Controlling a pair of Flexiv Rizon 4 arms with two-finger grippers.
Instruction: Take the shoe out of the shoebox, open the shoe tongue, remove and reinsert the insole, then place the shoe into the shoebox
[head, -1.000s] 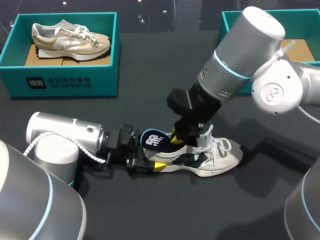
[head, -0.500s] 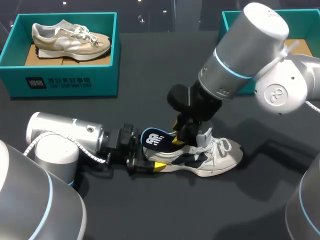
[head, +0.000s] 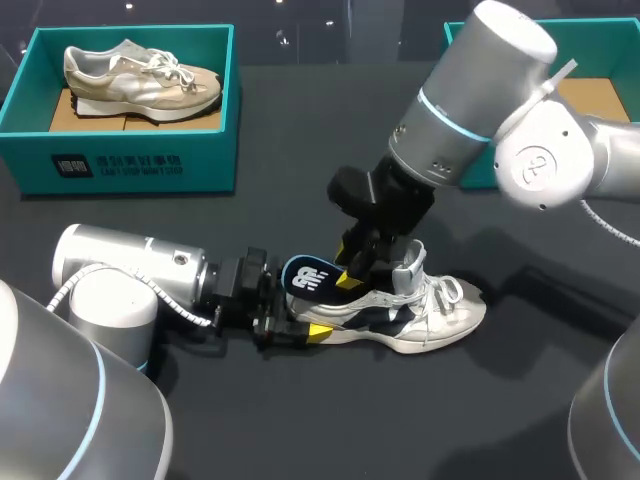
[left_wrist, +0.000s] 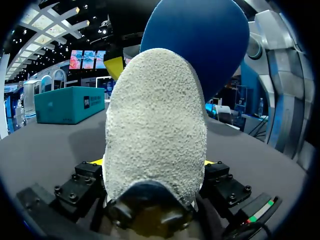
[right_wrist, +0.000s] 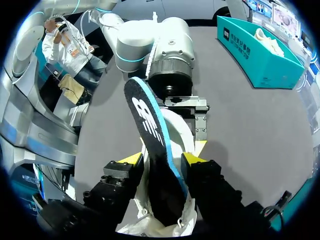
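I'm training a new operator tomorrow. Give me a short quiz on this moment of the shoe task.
1. True or false: the insole lies flat inside the shoe.
2. Which tool has its jaws open around the insole? A) left tool B) right tool
3. Fill in: the left tool clamps the shoe at its ____.
Key: 1 false, it sticks up out of the shoe; 2 B; 3 heel.

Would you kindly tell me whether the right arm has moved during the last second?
Yes. The right arm has shifted slightly leftward in the head view, its jaws now nearer the heel of the white and navy sneaker, which stayed put.
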